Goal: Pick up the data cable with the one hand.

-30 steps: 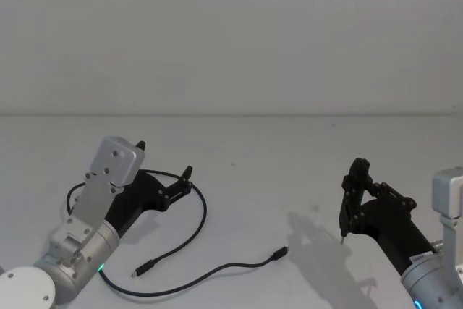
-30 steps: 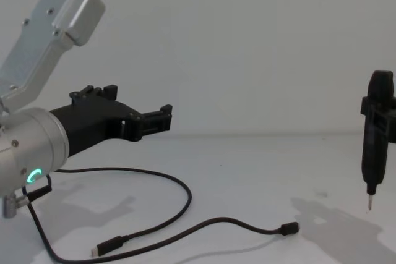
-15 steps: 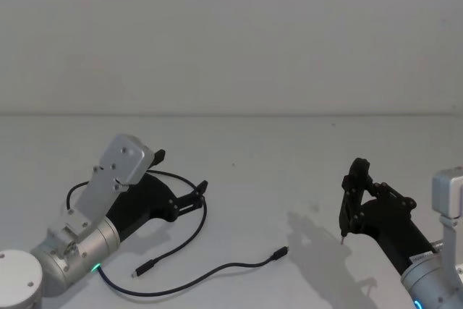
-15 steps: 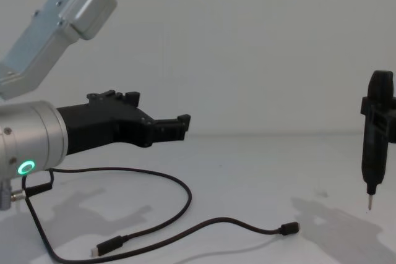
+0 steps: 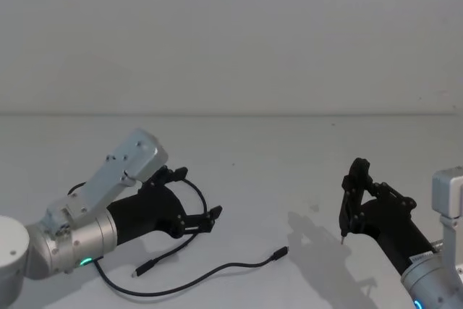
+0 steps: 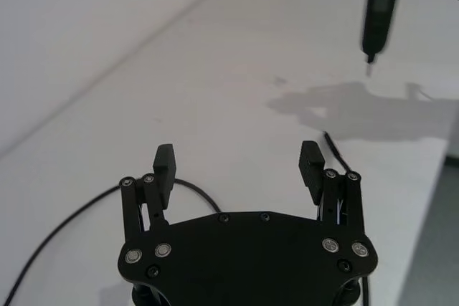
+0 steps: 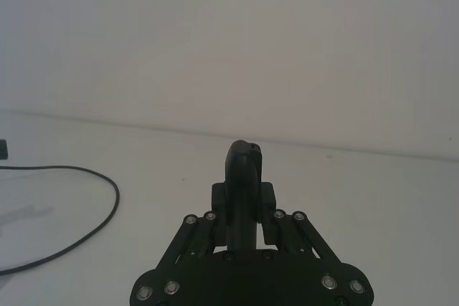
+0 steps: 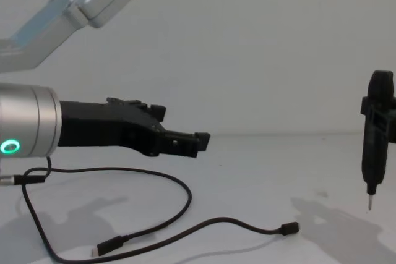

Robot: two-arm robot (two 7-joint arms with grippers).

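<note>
Since a second ago my left gripper [image 5: 210,219] has swung away from the surface's left edge toward its middle and drawn closer to the near edge, and in the chest view it has dipped a little lower [image 8: 199,142]. Nothing else has shifted: the data cable [image 8: 223,219] lies as it did, and the right gripper [image 5: 354,187] has held its place.

From the left wrist view I see the left gripper's fingers [image 6: 165,167] spread well apart with nothing between them. They hang above the surface [image 5: 253,157], clear of the cable, over the right-hand side of its big loop. A stretch of the cable [image 6: 195,187] crosses the surface below the gap between the fingers. The green ring [image 8: 8,147] on the silver cylinder behind the gripper is lit.

The data cable sits on the left half of the surface, toward the near edge. One strand curls in a wide loop under my left arm and ends in the silver-tipped plug [image 5: 142,269]. The other strand sweeps along near the near edge and ends in the black plug [image 5: 278,254] close to the middle of the surface.

Over by the right edge, the right gripper's fingers are clamped on the pen-like tool [image 8: 377,134], which it holds upright with its metal tip just above the surface, well apart from the cable.
</note>
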